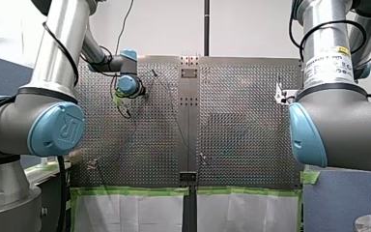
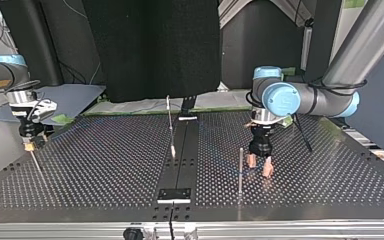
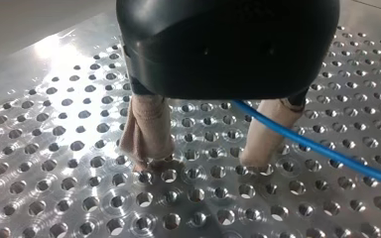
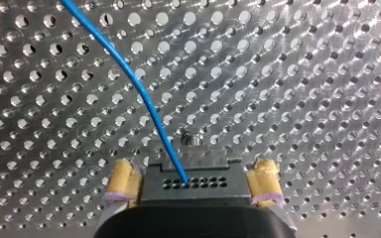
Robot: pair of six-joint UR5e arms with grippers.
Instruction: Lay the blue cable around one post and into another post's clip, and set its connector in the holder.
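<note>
Left wrist view: my left claw stands open, its beige-padded fingers well apart with their tips down at the bench. The blue cable comes out from under the claw's body, crosses in front of one finger and runs away to the side, ungripped.

Right wrist view: my right claw is closed on the black connector, a yellow pad on each side. The cable leaves the connector's face and curves away ahead of the claw.

Top view: a post stands just beside my left claw.

Front view: the claws are too small to read.
</note>
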